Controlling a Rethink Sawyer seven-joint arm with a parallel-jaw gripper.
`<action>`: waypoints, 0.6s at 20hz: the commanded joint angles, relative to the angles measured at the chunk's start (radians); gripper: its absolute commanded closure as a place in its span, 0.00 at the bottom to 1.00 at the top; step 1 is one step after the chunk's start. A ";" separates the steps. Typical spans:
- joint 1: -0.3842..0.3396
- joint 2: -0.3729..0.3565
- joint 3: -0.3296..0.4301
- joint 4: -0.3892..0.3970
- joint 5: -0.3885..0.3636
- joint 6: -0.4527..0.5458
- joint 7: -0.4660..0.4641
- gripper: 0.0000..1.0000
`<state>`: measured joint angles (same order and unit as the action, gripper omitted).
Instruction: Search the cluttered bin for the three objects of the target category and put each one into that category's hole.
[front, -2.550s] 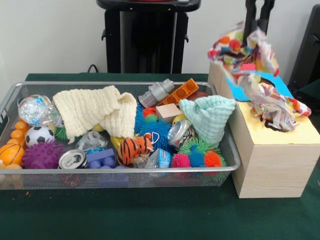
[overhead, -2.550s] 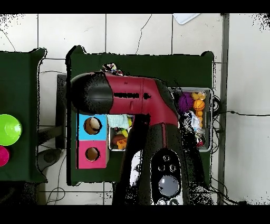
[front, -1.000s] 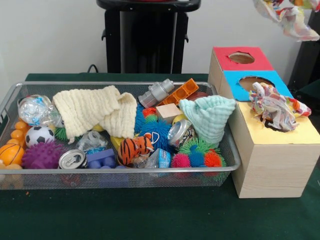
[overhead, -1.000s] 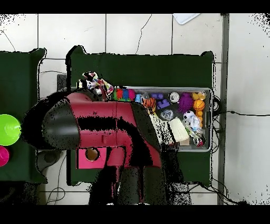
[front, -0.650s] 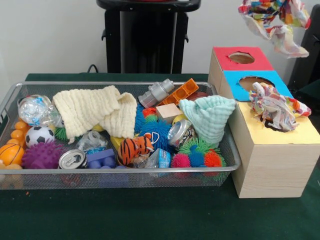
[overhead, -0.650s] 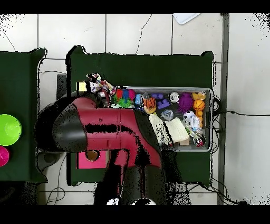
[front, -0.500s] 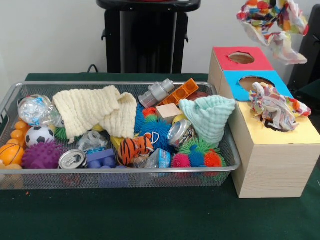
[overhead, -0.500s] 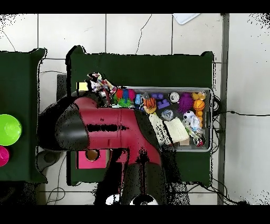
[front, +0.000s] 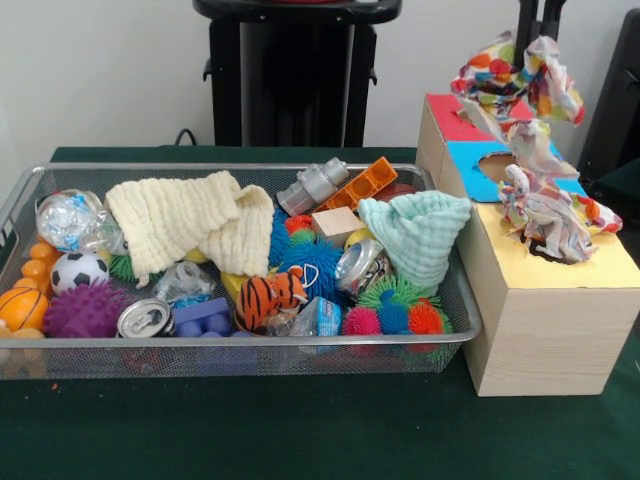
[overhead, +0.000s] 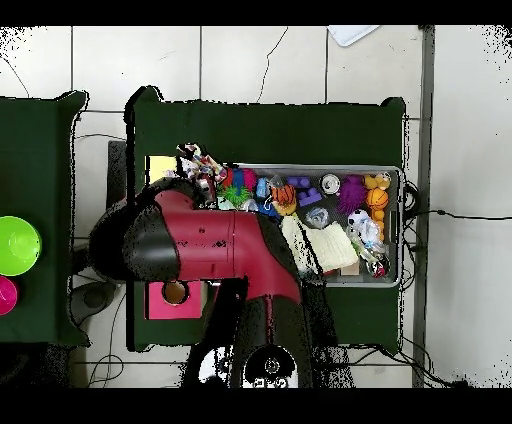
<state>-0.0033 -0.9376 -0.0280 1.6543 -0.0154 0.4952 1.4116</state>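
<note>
My gripper (front: 538, 36) is at the top right, shut on a colourful patterned cloth (front: 508, 82). That cloth dangles over the red (front: 443, 116) and blue (front: 468, 166) tops of the wooden box, its tail partly hiding the blue hole. A second patterned cloth (front: 552, 214) lies bunched on the hole of the yellow top (front: 590, 268). In the wire bin (front: 250, 341) a cream knitted cloth (front: 190, 222) and a mint cloth (front: 416, 236) lie on the clutter. From overhead, the arm (overhead: 215, 255) hides most of the box; the patterned cloth (overhead: 196, 160) shows near its yellow end (overhead: 156, 163).
The bin holds balls, spiky toys, cans, a tiger toy (front: 268, 294), a blue block (front: 203, 318) and an orange block (front: 360, 184). The box stands close against the bin's right end. A green round thing (overhead: 16, 245) sits on a side table.
The held cloth was at the top right a second ago. It has since moved left, and now hangs just over the box's red and blue tops.
</note>
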 joint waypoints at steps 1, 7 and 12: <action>0.003 0.074 -0.006 0.122 -0.012 -0.056 0.224 1.00; 0.034 0.106 -0.032 0.128 -0.007 -0.102 0.256 1.00; 0.062 0.127 -0.050 0.136 0.013 -0.133 0.277 1.00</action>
<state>0.0422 -0.8672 -0.0606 1.6597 -0.0153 0.4032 1.4116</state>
